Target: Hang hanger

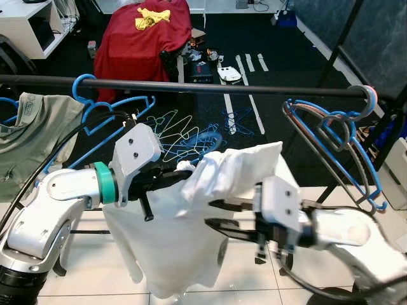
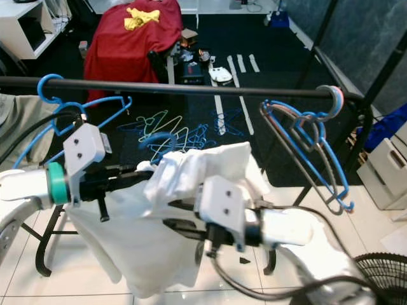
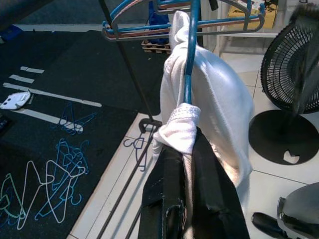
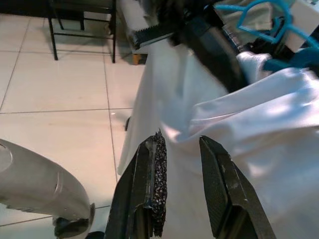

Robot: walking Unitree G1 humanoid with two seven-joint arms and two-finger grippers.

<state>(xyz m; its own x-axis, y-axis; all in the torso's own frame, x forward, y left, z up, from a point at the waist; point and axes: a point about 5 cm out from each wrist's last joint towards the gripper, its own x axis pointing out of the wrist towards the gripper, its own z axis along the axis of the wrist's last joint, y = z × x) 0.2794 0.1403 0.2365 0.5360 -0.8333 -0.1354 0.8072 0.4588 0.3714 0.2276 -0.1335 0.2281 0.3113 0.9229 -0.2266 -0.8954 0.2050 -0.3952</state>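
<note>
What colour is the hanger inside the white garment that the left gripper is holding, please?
Blue. The hanger shows best in the left wrist view, running up through the white garment from the left gripper.

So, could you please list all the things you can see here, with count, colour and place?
rail: one, black, across the view above both arms
white garment: one, on a blue hanger, held below the rail
hangers on rail: a few, blue and grey, right end
grey shirt: one, on a blue hanger, left end of rail
loose hangers: many, blue and pale, on the dark floor behind
red cloth: one, with a yellow cloth on top, draped far behind
fan: one, black, on the tiles
left gripper: shut on the garment's collar and hanger
right gripper: open, at the garment
</note>
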